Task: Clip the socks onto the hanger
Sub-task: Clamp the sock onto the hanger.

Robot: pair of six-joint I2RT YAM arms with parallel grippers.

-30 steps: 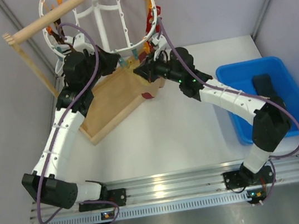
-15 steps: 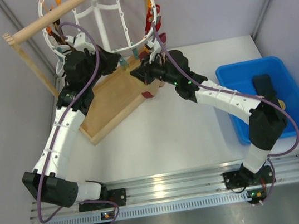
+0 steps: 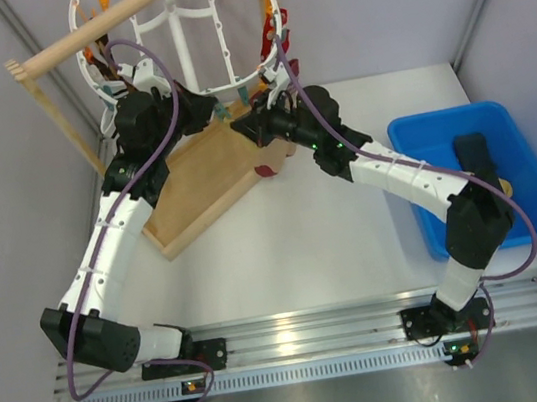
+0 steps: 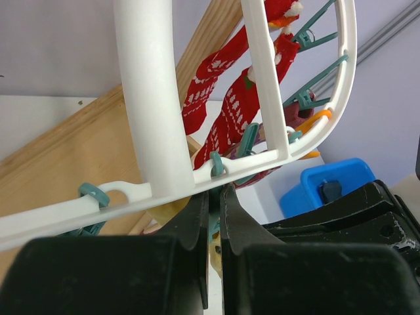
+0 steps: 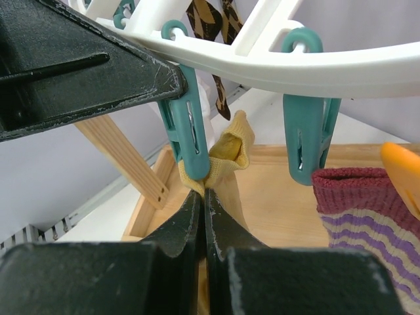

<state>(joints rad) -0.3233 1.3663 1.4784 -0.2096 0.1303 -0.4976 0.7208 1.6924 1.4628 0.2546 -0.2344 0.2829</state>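
The white hanger [image 3: 178, 33] hangs at the back, its rim lined with orange and teal clips. My left gripper [image 3: 218, 110] is at the rim's near edge, shut on a teal clip [image 5: 190, 125]; that clip shows between its fingers in the left wrist view [image 4: 214, 220]. My right gripper [image 3: 242, 124] is just right of it, shut on a tan-yellow sock [image 5: 233, 147]. It holds the sock's cuff up at that clip's lower tip. In the wrist views my left gripper [image 4: 214, 195] sits under the rim [image 4: 151, 98] and my right gripper [image 5: 203, 193] below the clip.
Red patterned socks [image 4: 223, 118], a brown argyle sock [image 5: 220, 39] and a maroon-purple striped sock [image 5: 367, 203] hang from clips. A wooden base [image 3: 201, 186] and wooden rod [image 3: 101, 29] lie under and across the hanger. A blue bin [image 3: 420, 133] at right holds a dark sock [image 3: 471, 150].
My right gripper has moved up and left with the yellow sock, closing in on the clip held by my left gripper. The left arm has stayed put.
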